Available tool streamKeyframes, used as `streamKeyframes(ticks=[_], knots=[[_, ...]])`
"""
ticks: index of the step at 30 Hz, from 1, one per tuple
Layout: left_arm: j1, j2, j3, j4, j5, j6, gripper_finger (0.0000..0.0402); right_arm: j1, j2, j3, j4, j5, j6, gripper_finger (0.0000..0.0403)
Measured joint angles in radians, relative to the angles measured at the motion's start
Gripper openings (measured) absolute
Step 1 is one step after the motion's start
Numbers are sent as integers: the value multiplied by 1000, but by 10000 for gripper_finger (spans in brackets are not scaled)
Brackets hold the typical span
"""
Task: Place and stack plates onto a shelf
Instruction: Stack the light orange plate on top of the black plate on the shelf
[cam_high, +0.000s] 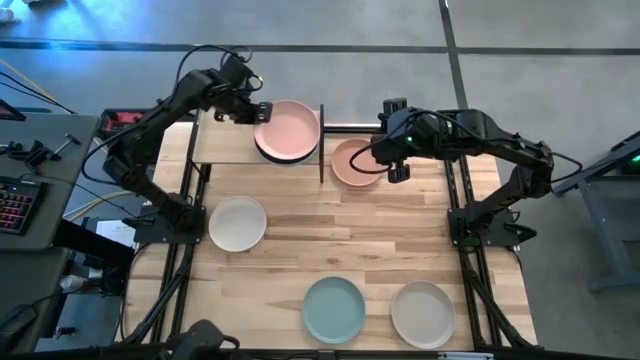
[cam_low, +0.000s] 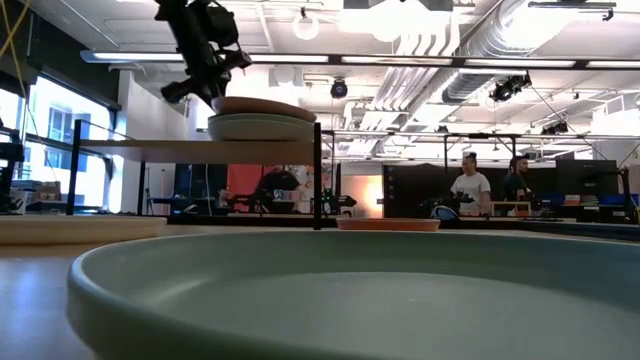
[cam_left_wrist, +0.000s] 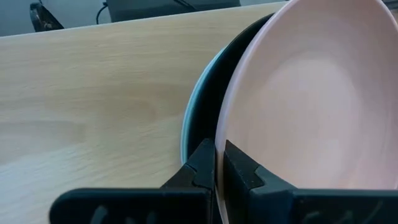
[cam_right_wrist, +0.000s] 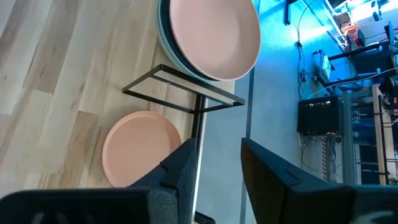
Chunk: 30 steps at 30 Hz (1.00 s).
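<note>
The shelf (cam_high: 225, 140) stands at the table's far left. On its right end is a stack of plates: a pink plate (cam_high: 288, 130) on top, with a black plate (cam_left_wrist: 208, 124) and a pale one (cam_low: 260, 127) under it. My left gripper (cam_high: 252, 112) is shut on the pink plate's left rim. A salmon plate (cam_high: 355, 163) lies flat on the table just right of the shelf. My right gripper (cam_right_wrist: 219, 165) is open and empty, above the salmon plate's right edge (cam_high: 380, 155). My left gripper pinches the pink plate's rim (cam_left_wrist: 219, 163) between its two fingers, one on the plate's upper face and one under it. The fingers come steeply down from the table's left side. The plate (cam_low: 262, 105) is slightly tilted, its held side raised and its right side on the stack.
A white plate (cam_high: 237, 223) lies on the table in front of the shelf. A teal plate (cam_high: 334, 310) and a beige plate (cam_high: 423, 313) lie near the front edge. The shelf's black post (cam_high: 322, 140) stands between the stack and the salmon plate. People stand in the room behind (cam_low: 470, 185).
</note>
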Motion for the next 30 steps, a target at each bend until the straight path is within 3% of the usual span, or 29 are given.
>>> streamKeyframes(ticks=[15, 22, 30], knots=[[0, 29, 0, -1, 6, -19, 38, 0, 0, 0, 0, 0, 0, 110], [15, 29, 0, -1, 141, -19, 71, 0, 0, 0, 0, -1, 0, 110], [33, 29, 0, -9, 164, -45, 104, 0, 0, 0, -4, -2, 0, 110]])
